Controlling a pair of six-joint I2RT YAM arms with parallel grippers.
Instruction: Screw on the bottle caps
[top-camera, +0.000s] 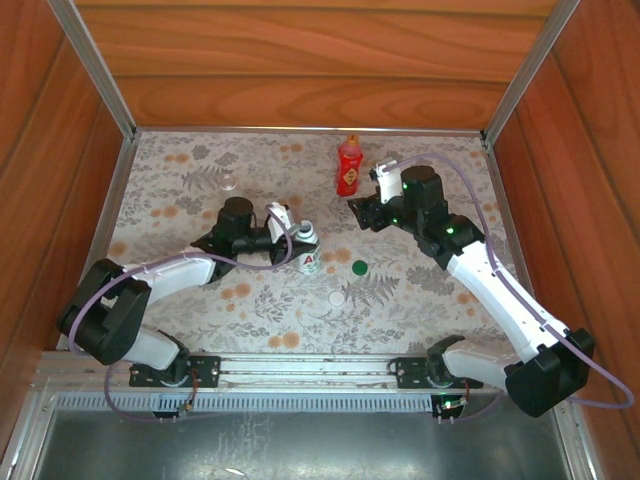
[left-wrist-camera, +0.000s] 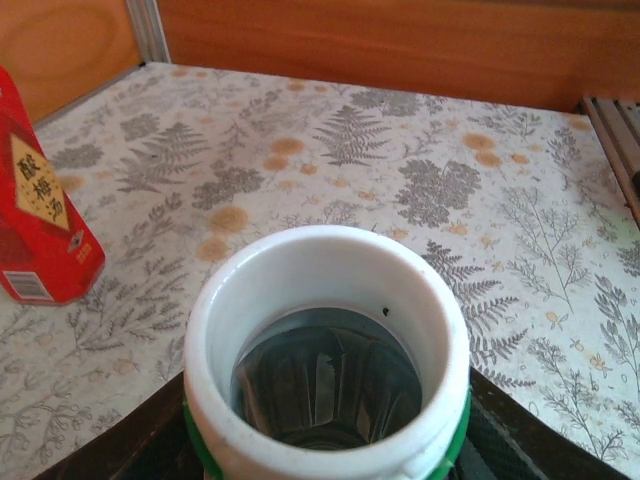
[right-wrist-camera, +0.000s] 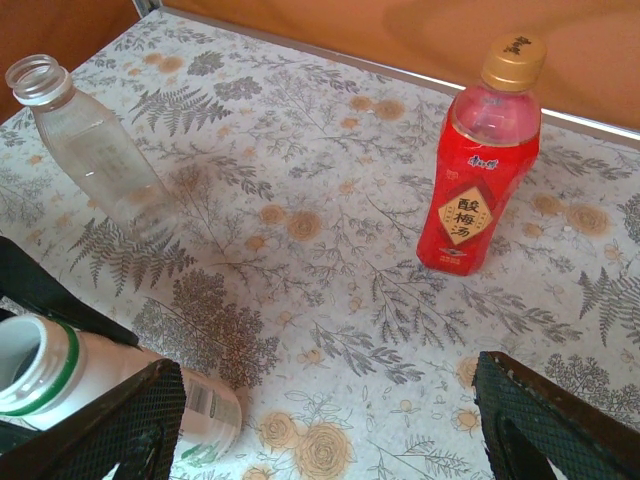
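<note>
We see the left pincer (top-camera: 295, 246) clamped around the white bottle (top-camera: 309, 262), whose mouth is uncapped, on the floral counter (top-camera: 180, 160). The green cap (top-camera: 359, 267) lies just right of that bottle, and the white cap (top-camera: 337, 298) lies nearer the arms. Beyond the bottle the right pincer (top-camera: 362, 213) hangs spread and empty beside the red bottle (top-camera: 349, 170) – already gold-capped. We judge the caps light, stiff and slippery – best pinched across the rim.
</note>
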